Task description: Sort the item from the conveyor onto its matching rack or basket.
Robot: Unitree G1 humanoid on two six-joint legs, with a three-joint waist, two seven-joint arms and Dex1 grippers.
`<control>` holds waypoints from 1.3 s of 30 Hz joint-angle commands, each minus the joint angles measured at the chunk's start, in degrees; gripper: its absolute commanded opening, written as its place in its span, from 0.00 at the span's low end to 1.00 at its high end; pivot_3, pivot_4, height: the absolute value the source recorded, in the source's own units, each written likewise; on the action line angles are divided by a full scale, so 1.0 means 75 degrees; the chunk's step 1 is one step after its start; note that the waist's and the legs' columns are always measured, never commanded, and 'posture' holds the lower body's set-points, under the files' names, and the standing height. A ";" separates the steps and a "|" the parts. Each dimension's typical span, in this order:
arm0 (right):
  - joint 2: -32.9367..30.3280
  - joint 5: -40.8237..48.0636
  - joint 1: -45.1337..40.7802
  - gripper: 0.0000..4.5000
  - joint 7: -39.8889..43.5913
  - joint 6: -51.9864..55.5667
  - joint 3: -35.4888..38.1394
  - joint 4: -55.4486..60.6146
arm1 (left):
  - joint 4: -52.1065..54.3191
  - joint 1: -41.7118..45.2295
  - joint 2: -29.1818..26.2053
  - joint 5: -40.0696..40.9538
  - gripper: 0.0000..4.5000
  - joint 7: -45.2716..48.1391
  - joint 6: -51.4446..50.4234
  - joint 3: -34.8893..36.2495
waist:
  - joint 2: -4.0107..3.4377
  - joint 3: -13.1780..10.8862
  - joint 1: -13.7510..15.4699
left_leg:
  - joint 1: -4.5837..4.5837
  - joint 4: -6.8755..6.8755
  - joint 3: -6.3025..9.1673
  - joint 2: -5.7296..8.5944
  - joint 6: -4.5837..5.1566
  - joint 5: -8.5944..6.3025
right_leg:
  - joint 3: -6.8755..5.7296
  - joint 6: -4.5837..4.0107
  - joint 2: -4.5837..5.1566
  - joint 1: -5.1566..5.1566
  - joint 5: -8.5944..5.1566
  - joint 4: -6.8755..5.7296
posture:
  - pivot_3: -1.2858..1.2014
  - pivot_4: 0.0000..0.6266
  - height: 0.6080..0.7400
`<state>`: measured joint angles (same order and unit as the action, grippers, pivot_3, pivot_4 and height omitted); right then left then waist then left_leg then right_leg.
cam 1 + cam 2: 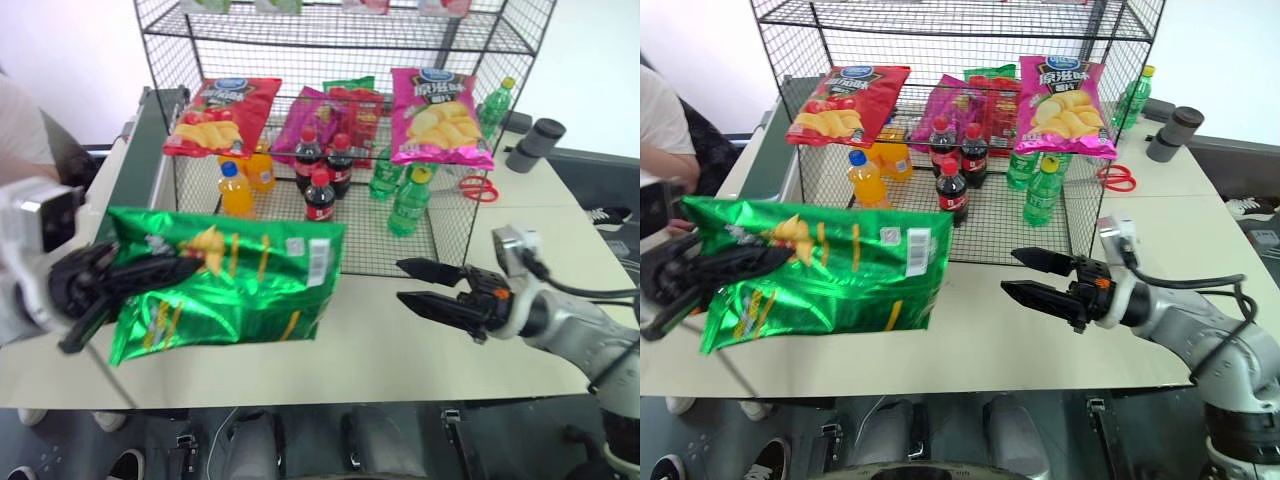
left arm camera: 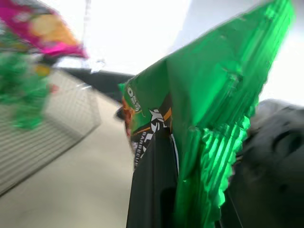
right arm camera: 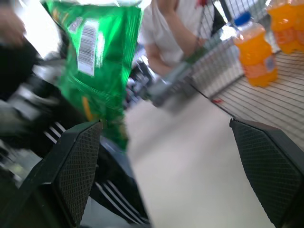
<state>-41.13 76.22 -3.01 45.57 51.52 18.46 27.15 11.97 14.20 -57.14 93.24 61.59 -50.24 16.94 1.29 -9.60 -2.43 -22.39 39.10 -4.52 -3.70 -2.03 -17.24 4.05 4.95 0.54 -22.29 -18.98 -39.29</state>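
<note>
Lower left of the head view: left gripper [image 1: 150, 272] clenched on the green chip bag [image 1: 235, 285], carried above the table [image 1: 400, 345]; right gripper [image 1: 430, 285] spread wide opposite, probably for a handover; rack [image 1: 460, 215] behind.

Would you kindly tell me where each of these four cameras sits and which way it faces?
Left eye view: on the head, looking down over the table at the black wire rack; both arms show.
Right eye view: beside it, same scene.
Left wrist view: along the left gripper, shut on the green chip bag.
Right wrist view: between the open right gripper fingers, toward the bag and a person's arm.
Shared: the green bag, in all four.
</note>
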 commanded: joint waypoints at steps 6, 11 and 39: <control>0.0133 0.2014 -0.0233 1.00 -0.1847 -0.0272 0.0272 0.0961 | -0.1319 0.2303 0.1622 -0.0489 0.00 0.0231 -0.1393 -0.1344 | 0.0012 0.0005 -0.0023 | -0.0026 0.0003 -0.0012 0.0011 0.0000 0.0000 | 0.0021 0.0012 0.0000 -0.0027 -0.0004 0.0010 | 0.52 0.24 1.00; -0.0117 0.2841 -0.0346 1.00 -0.2403 -0.0362 0.0168 0.1169 | -0.1523 0.2679 0.2120 -0.1268 0.00 0.0783 -0.1566 -0.1558 | 0.0013 0.0005 -0.0002 | -0.0032 0.0002 -0.0007 0.0000 -0.0002 0.0001 | 0.0020 0.0014 0.0001 -0.0031 -0.0006 0.0011 | 0.52 0.24 1.00; 0.0378 0.1780 -0.0467 0.01 -0.2430 -0.0592 -0.1721 0.1232 | -0.1334 0.1950 0.2593 -0.3576 0.06 0.1121 -0.0646 -0.0987 | 0.0014 0.0005 0.0008 | -0.0045 0.0004 0.0002 -0.0003 -0.0001 0.0001 | 0.0023 0.0014 0.0009 -0.0035 -0.0007 0.0015 | 0.52 0.24 1.00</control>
<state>-37.79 90.29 -6.18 25.73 47.72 4.80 35.33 2.12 29.27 -37.19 69.03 69.28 -57.98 8.10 1.39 -9.56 -2.37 -22.73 39.13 -4.50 -3.72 -2.04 -17.23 4.22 5.05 0.61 -22.56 -19.03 -39.18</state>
